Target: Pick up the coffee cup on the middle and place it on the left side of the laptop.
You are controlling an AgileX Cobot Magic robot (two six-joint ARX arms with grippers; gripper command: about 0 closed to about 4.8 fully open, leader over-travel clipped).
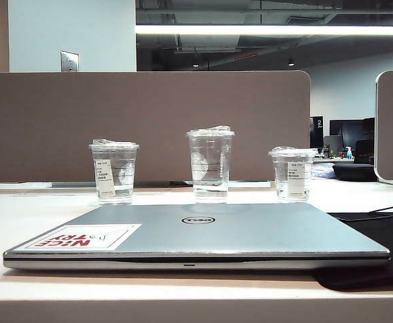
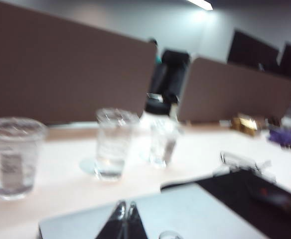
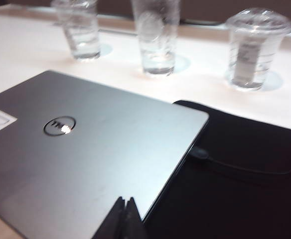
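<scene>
The coffee cup [image 1: 210, 165], tall, clear and lidded, stands in the middle of the row behind the laptop [image 1: 196, 235]. It also shows in the left wrist view as the coffee cup [image 2: 113, 144] and in the right wrist view as the coffee cup [image 3: 157, 35]. The silver laptop [image 3: 80, 149] lies closed, with a red-and-white sticker [image 1: 82, 237] on its lid. My left gripper [image 2: 125, 205] hovers shut off to the left, holding nothing. My right gripper [image 3: 124, 200] is shut and empty near the laptop's edge. Only small parts of the arms appear at the edges of the exterior view.
Two shorter clear cups with white labels flank the coffee cup: one on the left [image 1: 114, 171], one on the right [image 1: 293, 173]. A black mat [image 3: 235, 179] with a cable [image 3: 245, 169] lies right of the laptop. A brown partition [image 1: 143, 121] stands behind the cups.
</scene>
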